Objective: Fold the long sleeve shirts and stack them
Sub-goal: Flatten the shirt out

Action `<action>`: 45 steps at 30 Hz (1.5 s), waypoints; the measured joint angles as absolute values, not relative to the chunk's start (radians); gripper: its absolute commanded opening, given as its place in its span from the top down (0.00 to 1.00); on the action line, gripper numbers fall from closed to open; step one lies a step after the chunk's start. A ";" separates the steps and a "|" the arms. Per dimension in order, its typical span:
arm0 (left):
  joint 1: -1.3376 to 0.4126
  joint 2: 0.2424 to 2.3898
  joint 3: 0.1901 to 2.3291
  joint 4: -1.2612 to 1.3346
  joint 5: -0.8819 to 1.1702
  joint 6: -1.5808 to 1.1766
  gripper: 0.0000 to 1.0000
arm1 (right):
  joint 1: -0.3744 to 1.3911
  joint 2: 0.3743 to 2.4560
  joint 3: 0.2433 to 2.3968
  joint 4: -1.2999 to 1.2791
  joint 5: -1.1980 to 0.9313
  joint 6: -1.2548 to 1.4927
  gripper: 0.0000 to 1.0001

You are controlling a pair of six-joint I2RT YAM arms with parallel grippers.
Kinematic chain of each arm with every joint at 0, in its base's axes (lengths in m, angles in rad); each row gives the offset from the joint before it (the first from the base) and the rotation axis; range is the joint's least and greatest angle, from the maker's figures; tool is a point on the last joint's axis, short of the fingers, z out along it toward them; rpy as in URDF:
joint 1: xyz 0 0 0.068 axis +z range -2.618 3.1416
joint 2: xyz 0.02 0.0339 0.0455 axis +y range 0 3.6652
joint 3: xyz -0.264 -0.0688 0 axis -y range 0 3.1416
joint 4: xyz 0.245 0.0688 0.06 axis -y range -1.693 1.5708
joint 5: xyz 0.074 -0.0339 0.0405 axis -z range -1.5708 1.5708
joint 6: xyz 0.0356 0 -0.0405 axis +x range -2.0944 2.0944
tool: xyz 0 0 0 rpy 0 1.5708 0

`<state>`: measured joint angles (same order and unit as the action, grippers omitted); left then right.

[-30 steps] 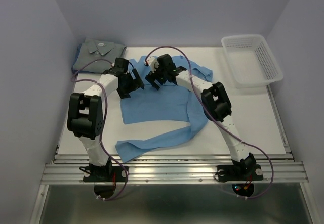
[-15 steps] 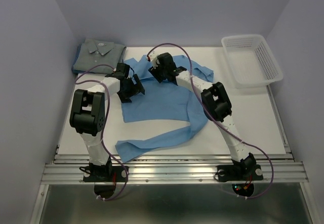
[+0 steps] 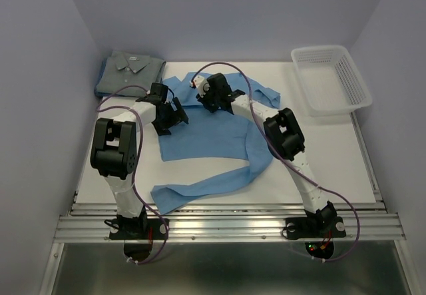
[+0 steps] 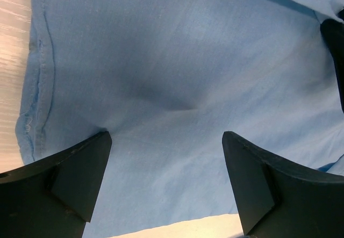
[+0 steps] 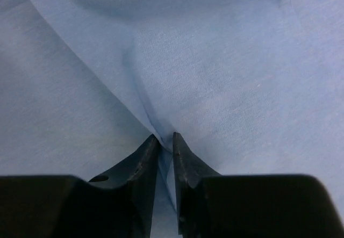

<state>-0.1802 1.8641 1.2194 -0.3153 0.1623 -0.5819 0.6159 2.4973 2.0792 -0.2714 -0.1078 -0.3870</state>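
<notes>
Where the white counter (image 3: pixel 333 155) fills mid-frame, a light blue long-sleeved cloth shirt (image 3: pixel 213 135) lies spread at centre, a folded grey collared shirt (image 3: pixel 130 68) at upper left, a white plastic mesh basket (image 3: pixel 331 78) at upper right. The left end effector (image 4: pixel 166 138) gapes wide over blue cloth; the right end effector (image 5: pixel 165 138) pinches a fold of it.

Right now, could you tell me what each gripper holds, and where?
The right gripper pinches a raised fold of the light blue shirt near its far edge; the left gripper is open above the shirt, holding nothing.
</notes>
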 measured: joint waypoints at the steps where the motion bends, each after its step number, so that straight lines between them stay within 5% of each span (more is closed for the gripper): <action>1: -0.179 1.864 1.219 -0.315 0.161 -0.582 0.01 | 0.616 2.497 2.078 -0.267 -0.104 -0.387 0.91; 4: -0.173 1.862 1.217 -0.318 0.152 -0.582 0.01 | 0.619 2.497 2.072 -0.251 -0.074 -0.363 0.99; 15: -0.138 1.836 1.177 -0.305 0.136 -0.583 0.01 | 0.585 2.375 1.949 -0.104 0.107 -0.253 0.99; 34: -0.038 1.822 1.171 -0.360 0.086 -0.592 0.01 | 0.154 2.295 2.027 0.002 0.590 -0.287 0.97; 37: -0.035 1.817 1.165 -0.361 0.070 -0.597 0.01 | 0.148 2.295 2.060 0.010 0.648 -0.311 0.78; 41: -0.027 1.810 1.160 -0.374 0.053 -0.601 0.01 | 0.155 2.289 2.085 -0.036 0.614 -0.313 0.00; 45: -0.020 1.807 1.166 -0.397 0.059 -0.598 0.01 | 0.203 2.235 2.048 -0.144 0.509 -0.333 0.00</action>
<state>-0.0196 1.8069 1.1660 -0.3969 0.0586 -0.5983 0.2028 2.2353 2.0480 -0.1436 0.5087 -0.3332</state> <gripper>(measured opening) 0.985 0.995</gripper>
